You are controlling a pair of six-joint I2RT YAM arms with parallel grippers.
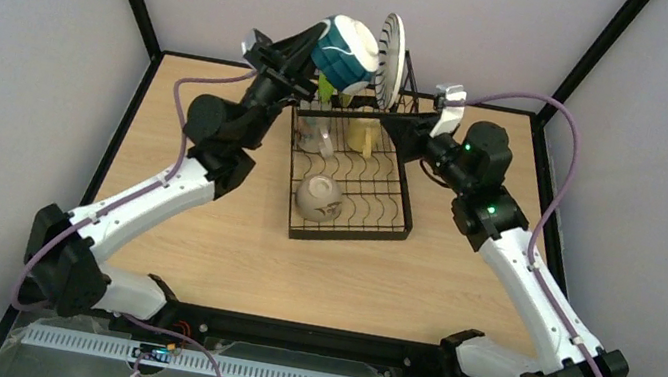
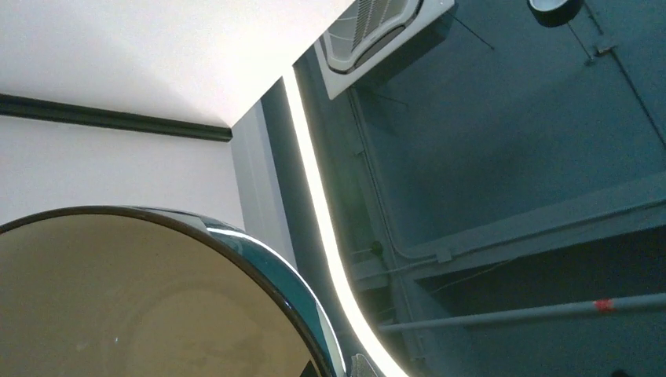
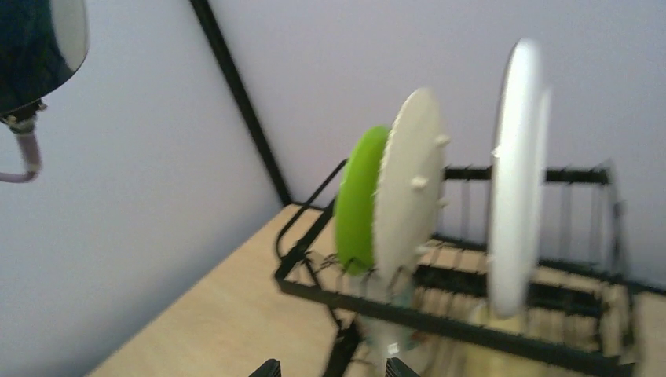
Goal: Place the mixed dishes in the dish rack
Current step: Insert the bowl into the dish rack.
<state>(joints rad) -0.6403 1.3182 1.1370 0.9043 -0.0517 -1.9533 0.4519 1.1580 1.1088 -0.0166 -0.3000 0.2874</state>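
Since green plate, bamboo plate, striped plate, mug, tumbler and plain bowl sit in the dish rack, only the blue-patterned bowl is left: left end effector pinches it above the rack's far-left end. Right end effector spread, empty.

The blue-patterned bowl is held tilted above the rear left of the dish rack. The green plate, bamboo plate and striped plate are stood upright inside (pale bowl at its front).

Two arms: left arm, right arm. One rack. Two bowls: blue bowl, white bowl. Three plates: green plate, woven plate, white plate. One mug. One tumbler.
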